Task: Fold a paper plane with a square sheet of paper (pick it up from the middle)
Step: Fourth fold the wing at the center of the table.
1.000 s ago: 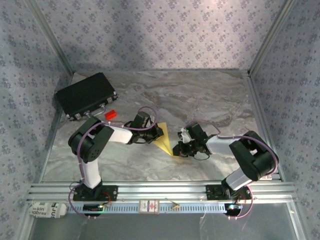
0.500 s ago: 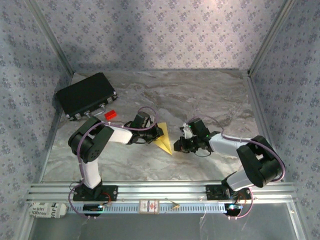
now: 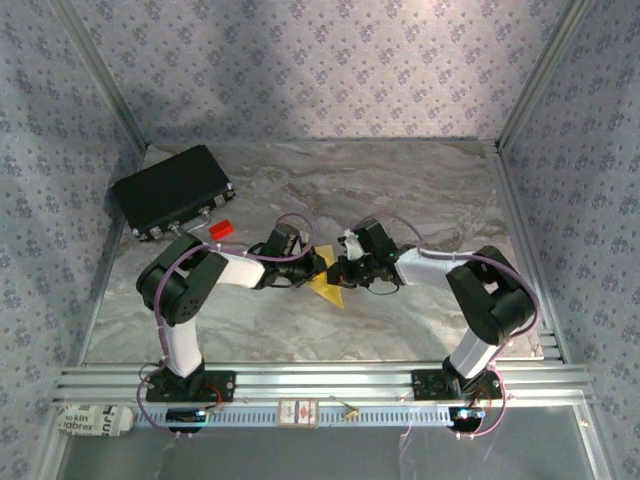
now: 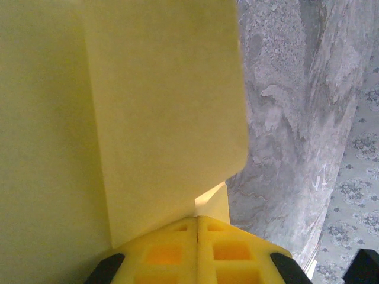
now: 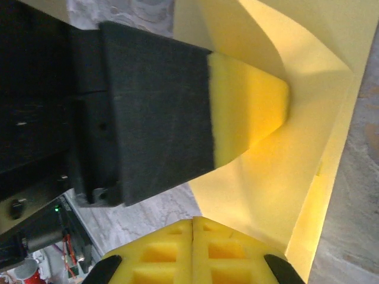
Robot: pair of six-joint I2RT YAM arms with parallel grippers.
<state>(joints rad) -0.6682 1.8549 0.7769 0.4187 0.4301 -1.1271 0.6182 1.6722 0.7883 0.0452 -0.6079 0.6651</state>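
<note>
The yellow sheet of paper (image 3: 326,290) lies on the marble table, folded into a pointed wedge between the two arms. In the left wrist view the folded paper (image 4: 166,118) has one flap raised above the layer beneath. My left gripper (image 3: 314,266) is shut, and its pads (image 4: 166,251) meet at the paper. The right wrist view shows that left finger's yellow tip (image 5: 254,106) pressing into a crease of the paper (image 5: 284,177). My right gripper (image 3: 336,272) is shut too, its closed pads (image 5: 225,251) raised a little over the paper beside the left gripper. I cannot see paper between either pair of pads.
A black case (image 3: 172,190) sits at the back left with a small red block (image 3: 221,229) beside it. Patterned walls enclose the table on three sides. A metal rail (image 3: 320,380) runs along the front edge by the arm bases.
My right gripper has swung left across the table until it is over the paper beside the left gripper. The left arm has stayed put on the paper.
</note>
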